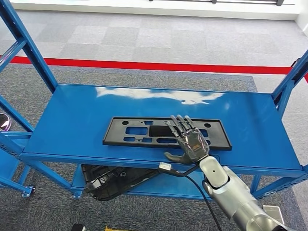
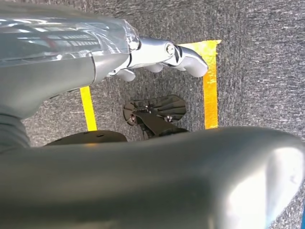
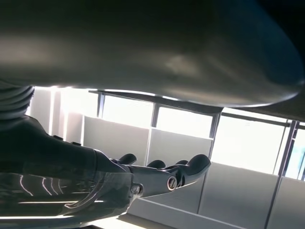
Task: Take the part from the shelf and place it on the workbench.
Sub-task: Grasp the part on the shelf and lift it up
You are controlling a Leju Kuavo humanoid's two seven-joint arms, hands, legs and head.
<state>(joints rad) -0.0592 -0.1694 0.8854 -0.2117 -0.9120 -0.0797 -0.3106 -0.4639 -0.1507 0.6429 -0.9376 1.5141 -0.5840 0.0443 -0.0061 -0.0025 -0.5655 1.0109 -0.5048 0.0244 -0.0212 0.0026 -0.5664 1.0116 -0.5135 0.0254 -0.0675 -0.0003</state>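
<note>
one flat black part [image 1: 145,132] lies on the blue shelf [image 1: 72,125], near its front edge. the right hand [image 1: 188,140] hovers palm down over the part's right portion, fingers straight and spread, holding nothing. the left hand [image 2: 158,55] hangs over grey carpet [image 2: 251,71] with yellow tape [image 2: 210,86], fingers loosely extended, empty.

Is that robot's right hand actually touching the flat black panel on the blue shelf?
Cannot tell. In the head view the right hand, fingers spread, overlaps the black panel, but no view shows contact or a gap beneath it.
</note>
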